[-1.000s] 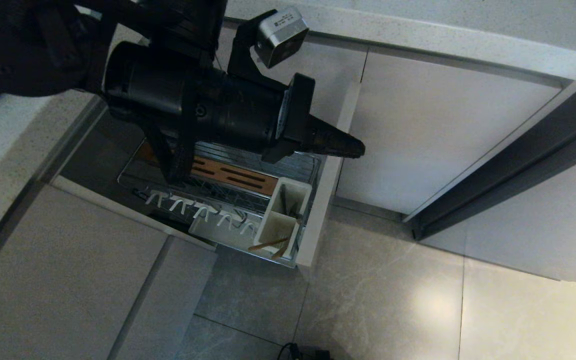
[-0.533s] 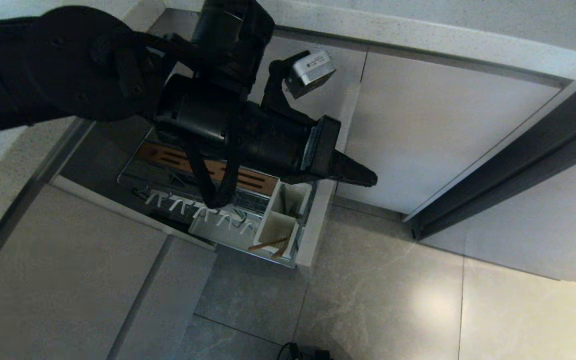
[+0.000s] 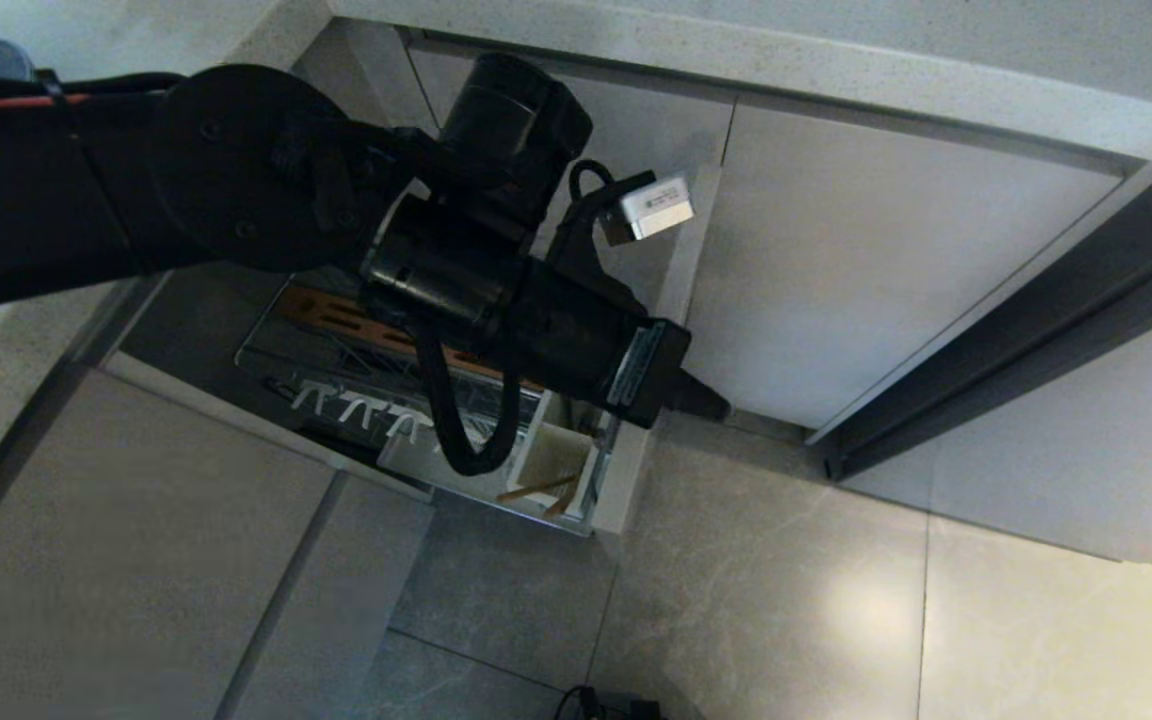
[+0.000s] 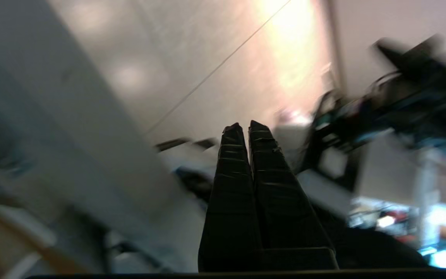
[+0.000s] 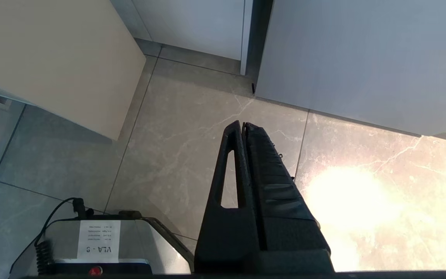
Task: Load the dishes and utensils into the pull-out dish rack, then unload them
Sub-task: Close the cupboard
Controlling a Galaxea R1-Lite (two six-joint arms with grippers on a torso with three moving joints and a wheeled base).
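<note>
- My left gripper [image 3: 711, 405]: fingers pressed together, empty, low beside the front panel [image 3: 658, 330].
- Chopsticks [image 3: 539, 490] lie in the white caddy [image 3: 558, 462] of the pull-out dish rack [image 3: 336, 345].
- Rack looks bare of dishes, though my arm hides part.
- Open before reaching; approach the chopsticks from above.
- Right gripper [image 5: 243, 128]: closed, parked over the floor.

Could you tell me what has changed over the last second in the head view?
The left gripper, shut and empty throughout, swung down from beside the cabinet door to the rack's front panel. The chopsticks in the white caddy and the pull-out dish rack stayed put.
</note>
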